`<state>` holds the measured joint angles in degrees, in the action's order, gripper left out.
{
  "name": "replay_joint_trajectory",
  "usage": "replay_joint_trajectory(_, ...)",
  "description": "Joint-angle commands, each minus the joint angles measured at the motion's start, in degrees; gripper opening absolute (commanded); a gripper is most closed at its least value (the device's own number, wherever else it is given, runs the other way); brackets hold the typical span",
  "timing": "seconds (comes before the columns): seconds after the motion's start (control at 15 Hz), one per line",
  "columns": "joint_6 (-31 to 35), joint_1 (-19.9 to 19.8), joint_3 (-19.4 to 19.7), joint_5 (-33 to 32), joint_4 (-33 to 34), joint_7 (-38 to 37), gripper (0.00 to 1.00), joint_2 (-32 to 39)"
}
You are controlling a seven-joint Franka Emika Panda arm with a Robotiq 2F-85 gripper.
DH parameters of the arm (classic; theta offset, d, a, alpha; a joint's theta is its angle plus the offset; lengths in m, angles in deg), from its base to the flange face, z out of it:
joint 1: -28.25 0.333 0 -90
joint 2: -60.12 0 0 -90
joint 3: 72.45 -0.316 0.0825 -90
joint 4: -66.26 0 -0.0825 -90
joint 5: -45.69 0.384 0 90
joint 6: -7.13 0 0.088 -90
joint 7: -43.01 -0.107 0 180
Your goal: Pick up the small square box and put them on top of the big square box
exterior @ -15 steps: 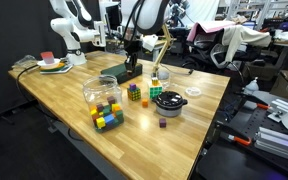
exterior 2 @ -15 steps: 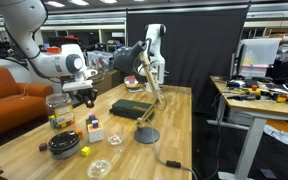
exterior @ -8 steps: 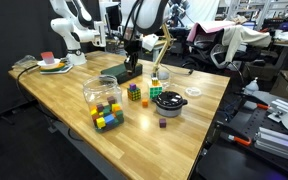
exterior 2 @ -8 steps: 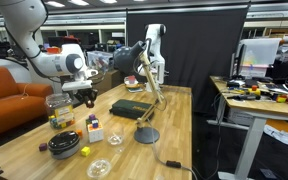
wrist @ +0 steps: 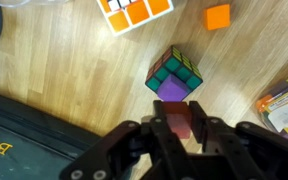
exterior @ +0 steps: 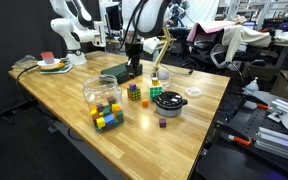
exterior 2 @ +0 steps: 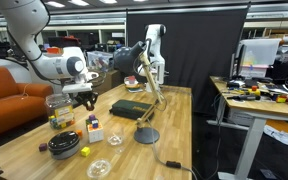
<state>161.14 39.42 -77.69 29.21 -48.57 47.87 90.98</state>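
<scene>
Wrist view: we see the claw (wrist: 182,130) pressed in on a small red box (wrist: 181,112), pinching it between both fingertips above the wooden worktop (wrist: 74,70). The big square box (wrist: 24,135), dark green, lies to the lower left of the claw in this picture. The red box is over bare wood beside it, not over its lid. Just beyond the claw stands a multicoloured puzzle cube (wrist: 176,66) with a purple cube (wrist: 172,90) on it, and an orange cube (wrist: 217,16) lies farther off. In an exterior view, the claw (exterior: 132,64) hangs close by the big square box (exterior: 115,72), and a clear jar of coloured cubes (exterior: 103,102) stands nearer the camera. The red box hangs well clear of the worktop.
</scene>
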Motion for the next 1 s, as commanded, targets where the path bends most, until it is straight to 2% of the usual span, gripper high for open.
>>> replay_joint_trajectory(0.0, -3.0, 0.8, 0.3, 1.7, 1.4, -1.9, 0.07, 0.4)
replay_joint_trajectory(0.33, -5.8, 1.1, -0.3, 4.1, 2.1, -4.7, 0.07, 0.2)
replay_joint_trajectory(0.4, -3.7, 1.3, 0.2, 2.7, 1.2, -3.7, 0.07, 0.2)
replay_joint_trajectory(0.47, -3.7, 1.3, 0.2, 2.9, 1.3, -3.7, 0.29, 0.2)
replay_joint_trajectory(0.93, -3.7, 1.3, 0.2, 2.9, 1.3, -3.7, 0.29, 0.3)
